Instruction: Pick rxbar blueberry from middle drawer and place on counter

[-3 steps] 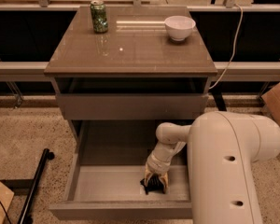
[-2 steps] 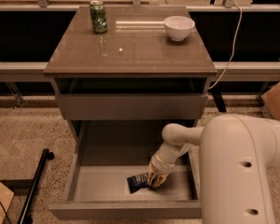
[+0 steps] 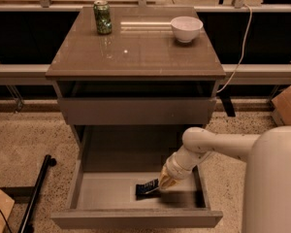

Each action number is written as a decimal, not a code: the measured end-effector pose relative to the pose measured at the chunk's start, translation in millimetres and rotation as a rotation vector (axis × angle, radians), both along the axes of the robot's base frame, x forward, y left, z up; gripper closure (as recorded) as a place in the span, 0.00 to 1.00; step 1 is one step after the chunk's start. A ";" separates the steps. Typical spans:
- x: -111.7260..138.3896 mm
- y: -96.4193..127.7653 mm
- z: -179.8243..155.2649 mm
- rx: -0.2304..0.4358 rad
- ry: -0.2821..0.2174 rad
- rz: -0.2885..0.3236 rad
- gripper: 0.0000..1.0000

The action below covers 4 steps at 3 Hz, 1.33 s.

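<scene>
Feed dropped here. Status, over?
The gripper: low in open drawer, at the bar's right end. The bar: held just above drawer floor, not on counter yet. At counter's back: can, bowl.

We see a glossy brown-grey counter (image 3: pixel 136 52), with a green can (image 3: pixel 103 17) at its far left and a white bowl (image 3: pixel 186 28) at its far right. The open drawer (image 3: pixel 136 218) near us has a grey-brown front and a pale grey bottom. In it the gripper holds up a dark navy snack bar (image 3: pixel 146 188) with pale lettering. The yellowish-tan gripper (image 3: pixel 164 183) sits in the drawer just right of the bar, on a cream-white arm (image 3: pixel 218 147). The ground (image 3: pixel 24 140) is speckled beige, and a brown cardboard box (image 3: pixel 287 106) stands at the right.
</scene>
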State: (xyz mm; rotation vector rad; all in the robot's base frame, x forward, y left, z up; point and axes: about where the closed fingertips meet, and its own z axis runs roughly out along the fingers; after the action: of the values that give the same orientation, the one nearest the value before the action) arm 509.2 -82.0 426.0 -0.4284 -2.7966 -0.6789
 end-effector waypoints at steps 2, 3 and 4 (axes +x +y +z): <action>-3.0 -10.5 38.5 0.018 -0.097 -0.023 1.00; -4.8 -13.7 63.3 0.017 -0.162 -0.026 1.00; -6.0 -13.5 85.4 0.011 -0.218 -0.018 1.00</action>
State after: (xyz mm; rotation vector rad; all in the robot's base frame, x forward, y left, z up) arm 503.2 -95.5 511.4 -0.4005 -2.9941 -0.7880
